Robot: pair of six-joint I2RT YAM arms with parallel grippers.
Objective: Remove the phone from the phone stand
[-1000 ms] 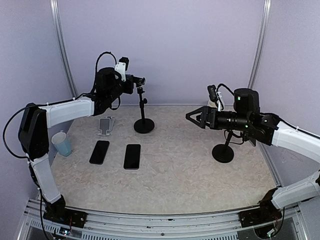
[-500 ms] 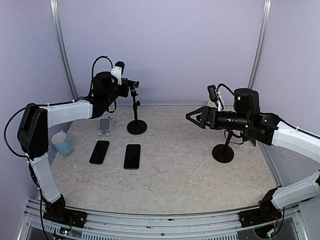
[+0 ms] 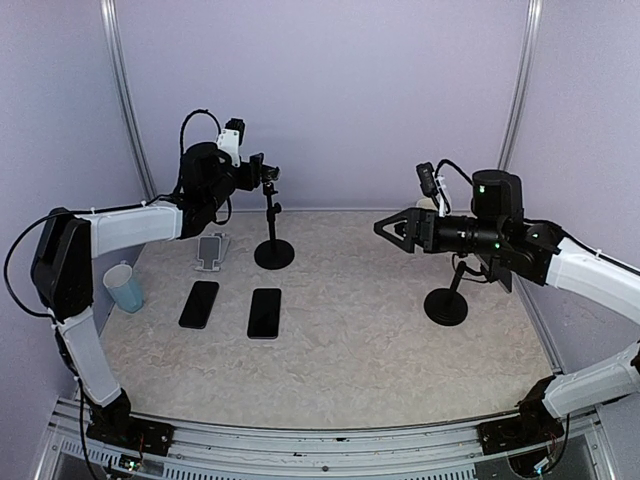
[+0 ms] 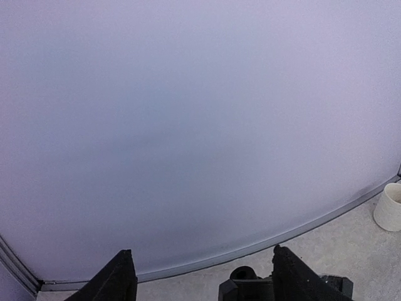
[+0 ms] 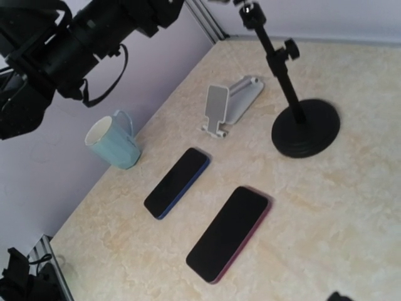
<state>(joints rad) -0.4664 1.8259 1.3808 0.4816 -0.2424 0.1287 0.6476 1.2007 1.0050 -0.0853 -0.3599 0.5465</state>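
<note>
Two phones lie flat on the table: a blue one [image 3: 199,304] [image 5: 177,182] and a red-edged one [image 3: 264,313] [image 5: 229,232]. A small white phone stand [image 3: 211,250] [image 5: 229,106] sits behind them with nothing on it. A black pole stand [image 3: 273,250] [image 5: 306,128] rises beside it. My left gripper [image 3: 262,172] [image 4: 202,251] is open at the pole's top, whose black head [image 4: 250,285] sits between the fingers, close to the right one. My right gripper [image 3: 385,228] hovers open at mid-table, holding nothing; its fingers are outside the right wrist view.
A teal mug [image 3: 124,288] [image 5: 113,143] stands at the left edge. A second black pole stand [image 3: 446,305] stands under my right arm. A white cup [image 4: 388,207] sits by the back wall. The wall is close behind the left gripper.
My left gripper shifted the black pole stand a little left, then opened off its top. My right arm rose slightly.
</note>
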